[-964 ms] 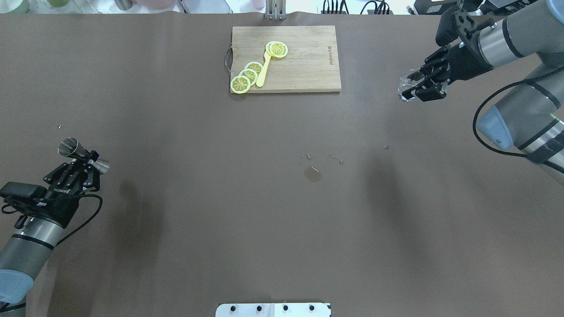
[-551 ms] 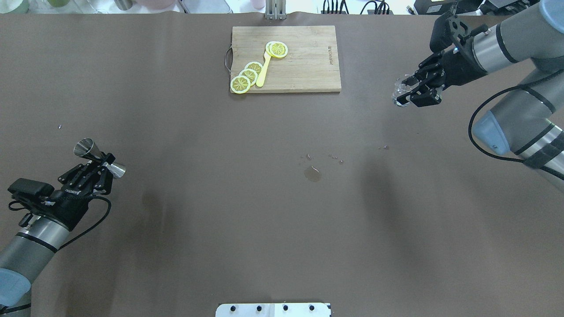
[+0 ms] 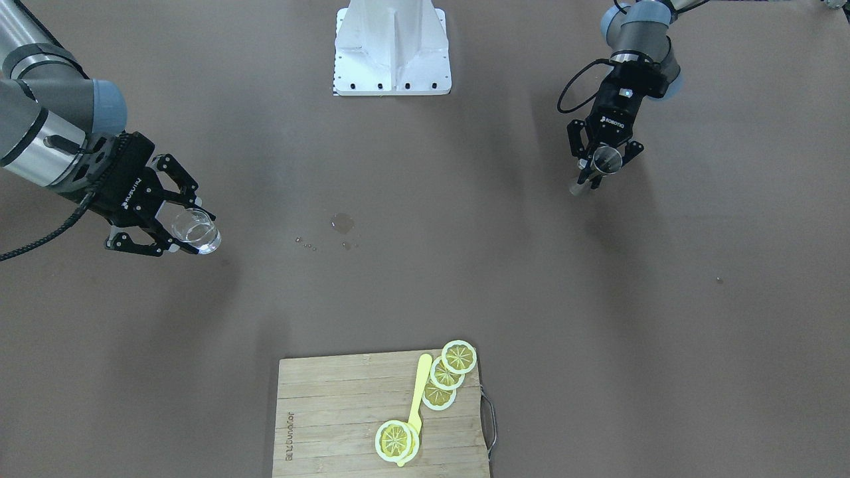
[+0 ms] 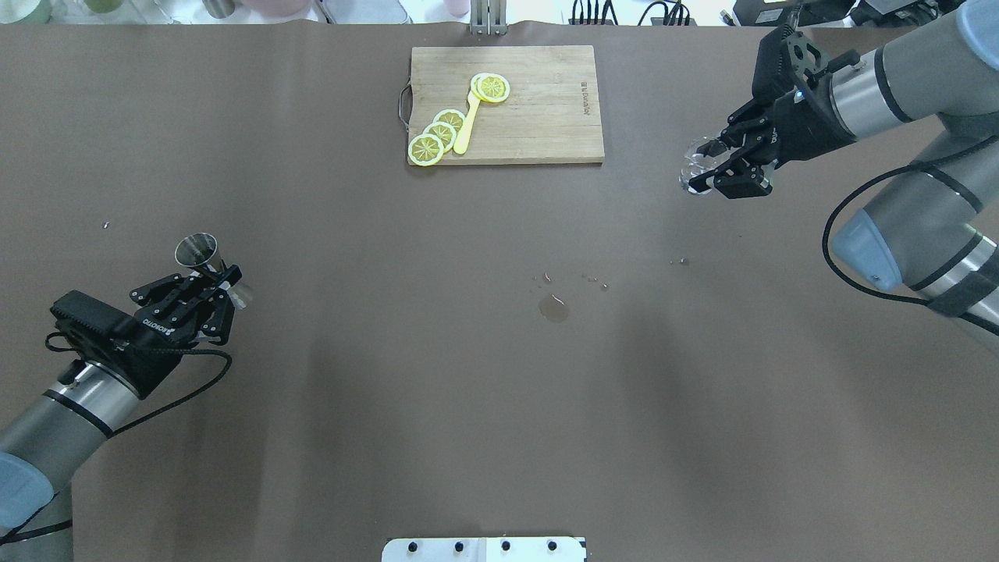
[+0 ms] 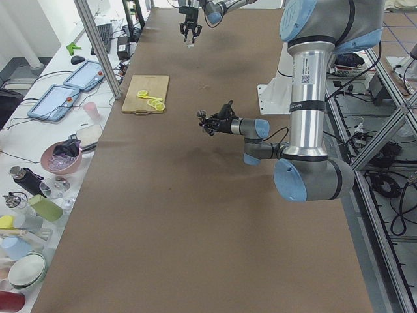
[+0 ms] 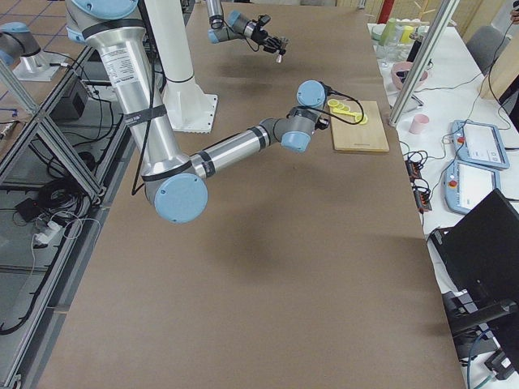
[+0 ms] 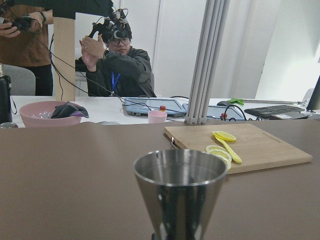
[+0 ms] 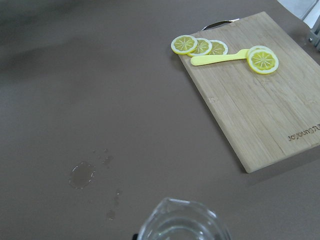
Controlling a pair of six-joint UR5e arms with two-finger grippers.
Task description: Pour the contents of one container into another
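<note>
Rightward from its earlier overhead place, the jigger (image 4: 197,251) was carried at mid-left, pinched at the waist by the left fingers (image 4: 215,281). Front-facing, the glass cup (image 3: 194,232) was seen mid-left, clamped between the right fingers (image 3: 180,180).

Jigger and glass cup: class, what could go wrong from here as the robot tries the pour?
1. The jigger in the left claw and the glass cup in the right claw hang far apart. A misaligned meeting could spill onto the table, where a puddle lies.
2. If the cup tips sideways, poured liquid might run out.
</note>
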